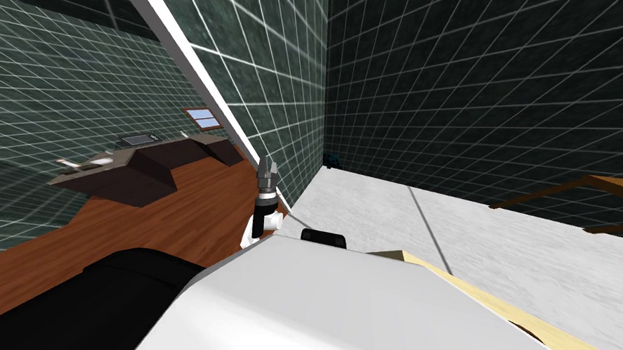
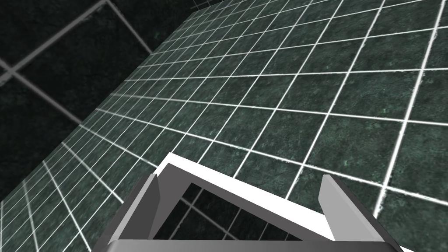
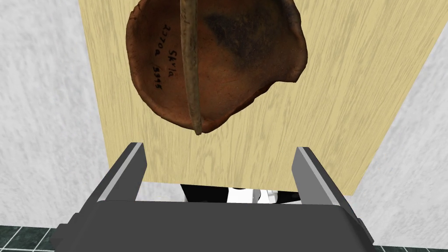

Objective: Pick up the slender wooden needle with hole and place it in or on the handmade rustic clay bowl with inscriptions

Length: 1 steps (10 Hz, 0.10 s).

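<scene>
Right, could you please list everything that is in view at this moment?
wooden top: one, pale yellow, over the grey floor.
bowl: one, reddish brown with dark writing inside, on the wooden top.
needle: one, brown, slender, lying across the bowl.
grey floor: pale, around the wooden top.
wood floor: red-brown, further off.
walls: dark green tiles, white lines.
furniture: dark brown, on the wood floor.
left gripper: open, raised toward a tiled wall.
right gripper: open, facing the bowl.
</scene>
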{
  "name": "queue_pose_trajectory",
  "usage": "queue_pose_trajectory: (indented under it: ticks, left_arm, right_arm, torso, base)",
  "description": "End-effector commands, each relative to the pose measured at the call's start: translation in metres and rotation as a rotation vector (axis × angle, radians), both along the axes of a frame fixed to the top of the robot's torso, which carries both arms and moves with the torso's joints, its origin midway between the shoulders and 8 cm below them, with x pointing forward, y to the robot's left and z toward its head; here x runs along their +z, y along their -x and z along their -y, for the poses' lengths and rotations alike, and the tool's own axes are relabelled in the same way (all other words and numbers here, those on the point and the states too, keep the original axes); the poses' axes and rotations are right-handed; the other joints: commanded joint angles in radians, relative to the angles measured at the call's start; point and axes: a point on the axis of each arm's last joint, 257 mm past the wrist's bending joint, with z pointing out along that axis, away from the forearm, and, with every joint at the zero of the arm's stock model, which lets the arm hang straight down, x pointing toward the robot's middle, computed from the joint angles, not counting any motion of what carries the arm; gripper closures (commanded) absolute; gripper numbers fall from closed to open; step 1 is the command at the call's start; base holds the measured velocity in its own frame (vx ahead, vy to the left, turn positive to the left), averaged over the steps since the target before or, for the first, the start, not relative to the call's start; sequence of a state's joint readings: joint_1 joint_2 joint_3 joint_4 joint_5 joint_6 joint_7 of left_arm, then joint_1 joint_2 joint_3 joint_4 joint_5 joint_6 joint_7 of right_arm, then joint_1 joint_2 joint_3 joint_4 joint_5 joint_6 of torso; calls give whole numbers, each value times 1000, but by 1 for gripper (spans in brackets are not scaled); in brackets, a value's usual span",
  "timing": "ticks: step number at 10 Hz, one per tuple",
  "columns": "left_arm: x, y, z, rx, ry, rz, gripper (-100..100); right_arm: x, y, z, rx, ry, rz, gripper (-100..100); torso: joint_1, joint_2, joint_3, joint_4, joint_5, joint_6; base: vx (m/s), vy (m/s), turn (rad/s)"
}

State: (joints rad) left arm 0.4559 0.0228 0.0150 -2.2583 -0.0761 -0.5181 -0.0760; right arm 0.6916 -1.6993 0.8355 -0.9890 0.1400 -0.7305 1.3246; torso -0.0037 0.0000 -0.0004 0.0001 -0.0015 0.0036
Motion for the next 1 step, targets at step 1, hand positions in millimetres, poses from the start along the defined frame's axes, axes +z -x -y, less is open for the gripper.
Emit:
queue_pose_trajectory:
  ticks: [1]
  left_arm:
    - [0,0,0,0,0,0,0]
  right_arm:
    - [0,0,0,0,0,0,0]
  torso:
    - [0,0,0,0,0,0]
  base:
    - [0,0,0]
